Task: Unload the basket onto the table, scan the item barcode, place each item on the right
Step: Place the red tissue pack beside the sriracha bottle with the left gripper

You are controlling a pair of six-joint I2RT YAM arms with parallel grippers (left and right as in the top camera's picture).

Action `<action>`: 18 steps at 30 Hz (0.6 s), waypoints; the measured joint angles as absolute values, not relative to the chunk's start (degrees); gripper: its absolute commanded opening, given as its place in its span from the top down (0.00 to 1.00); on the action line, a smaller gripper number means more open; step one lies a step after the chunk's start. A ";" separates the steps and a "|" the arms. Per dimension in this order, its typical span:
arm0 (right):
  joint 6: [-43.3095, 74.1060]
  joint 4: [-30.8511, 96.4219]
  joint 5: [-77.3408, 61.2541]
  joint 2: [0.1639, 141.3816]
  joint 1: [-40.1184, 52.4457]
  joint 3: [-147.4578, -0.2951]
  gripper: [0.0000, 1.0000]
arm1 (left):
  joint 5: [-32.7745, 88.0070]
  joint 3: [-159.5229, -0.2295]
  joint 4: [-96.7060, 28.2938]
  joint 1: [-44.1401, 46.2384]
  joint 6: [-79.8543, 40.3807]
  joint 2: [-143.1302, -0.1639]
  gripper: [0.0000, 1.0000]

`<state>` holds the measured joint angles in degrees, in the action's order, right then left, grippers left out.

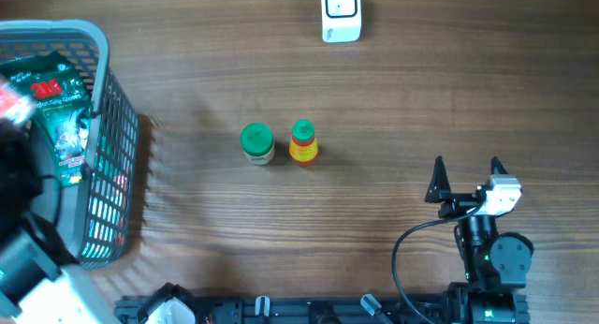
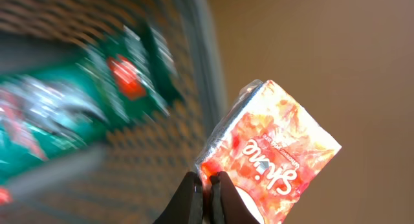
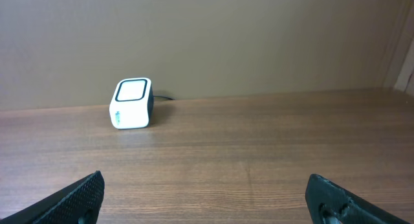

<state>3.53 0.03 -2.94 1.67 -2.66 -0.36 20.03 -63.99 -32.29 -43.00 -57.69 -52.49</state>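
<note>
overhead: red packet (image 1: 11, 101) a blur over basket (image 1: 110, 71), heading unreadable; right gripper (image 1: 465, 179) spread wide, empty | left wrist: left gripper (image 2: 206, 190) pinched closed on packet's lower-left corner, packet slanting up-right from fingertips, lettering upside-down | right wrist: scanner (image 3: 131, 103) ahead

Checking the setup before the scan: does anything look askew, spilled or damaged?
Only the orange packet: the left gripper pinches it near one corner, so it sits tilted, its print upside down in the wrist view. The jar and bottle stand upright; nothing looks spilled.
</note>
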 measured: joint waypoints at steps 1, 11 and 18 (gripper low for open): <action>3.53 0.03 -2.94 1.67 -2.66 -0.36 0.00 | 21.37 -63.99 -32.36 -40.95 -57.58 -51.16 0.96; 3.51 0.03 -2.94 1.67 -2.66 -0.36 0.00 | 21.89 -64.12 -41.82 -2.46 -48.71 -52.05 0.96; 3.53 0.01 -2.94 1.67 -2.66 -0.36 0.00 | 8.10 -64.29 -54.43 23.92 -44.05 -62.67 0.96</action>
